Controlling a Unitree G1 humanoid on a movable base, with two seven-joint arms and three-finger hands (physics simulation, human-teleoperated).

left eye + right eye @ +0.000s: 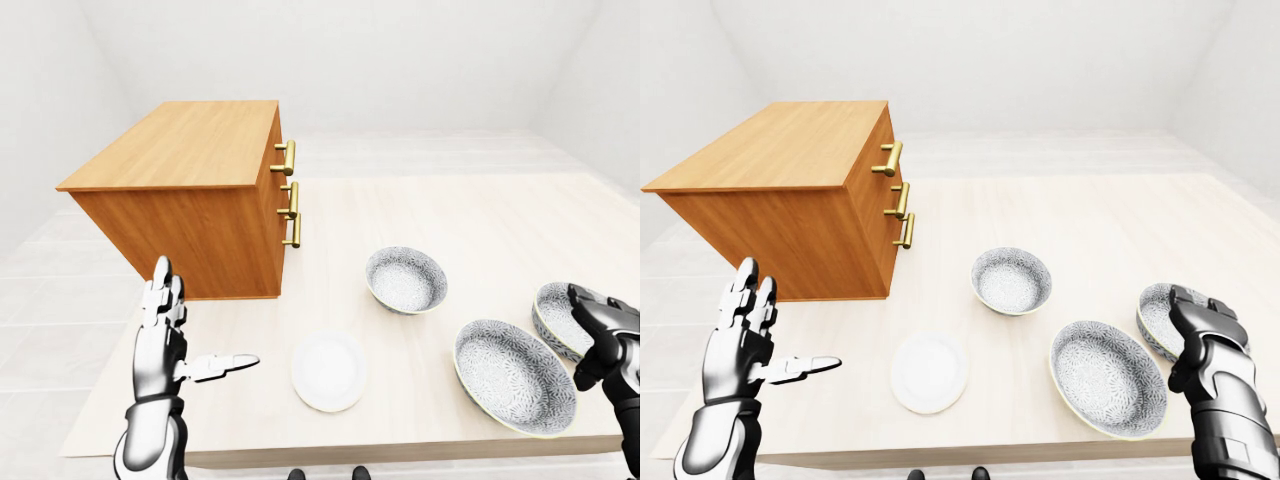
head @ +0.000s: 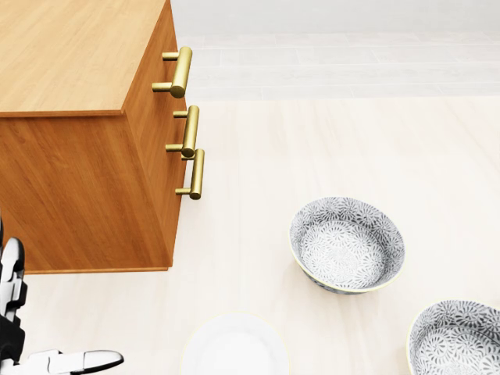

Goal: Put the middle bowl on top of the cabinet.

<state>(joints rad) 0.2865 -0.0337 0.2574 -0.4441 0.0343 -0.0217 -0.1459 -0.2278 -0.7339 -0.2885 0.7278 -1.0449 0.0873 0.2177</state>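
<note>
Bowl [image 1: 1108,378] wanted, the wide one between deep bowl [image 1: 1011,280] and end bowl [image 1: 1153,312] on the table [image 1: 1090,215], looks stiff, glazed, likely slippery and breakable, so pinch its rim; left hand [image 1: 165,345] spread open and empty, right hand [image 1: 1202,340] curled, grip unclear.

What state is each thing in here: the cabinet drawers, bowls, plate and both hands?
cabinet, drawers shut.
left bowl, upright, empty.
middle bowl, upright, empty, untouched.
right bowl, upright, partly hidden by the right hand.
plate, lying flat, empty.
left hand, open, holding nothing.
right hand, fingers curled by the right bowl; grip cannot be told.
</note>
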